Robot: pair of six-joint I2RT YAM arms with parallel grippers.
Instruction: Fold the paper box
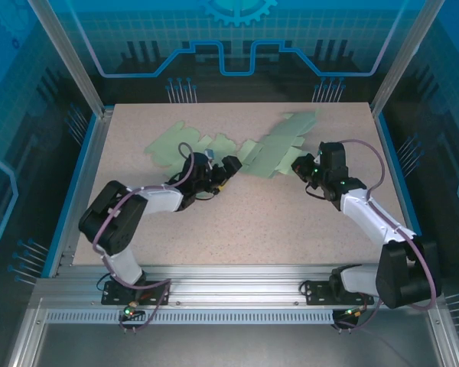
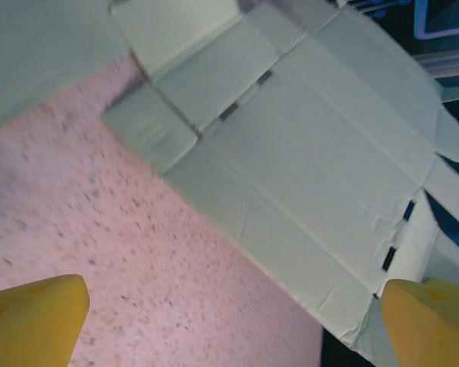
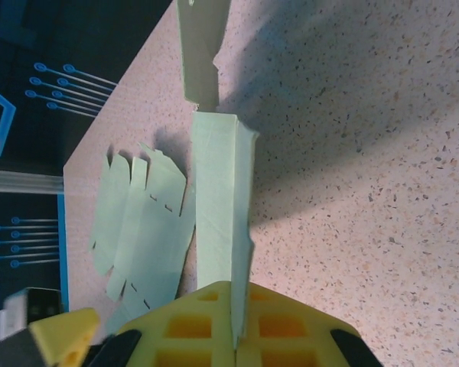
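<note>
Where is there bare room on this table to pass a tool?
Bare: the near middle of the table, between the two arms, and the far left corner behind the paper box. Crowded: the middle band, where the sheet lies with the open left tool beside it and the right tool shut on its edge.

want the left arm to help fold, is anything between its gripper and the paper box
Nothing visible. The open left gripper is already right by the paper box; the right gripper is shut on its right end.
</note>
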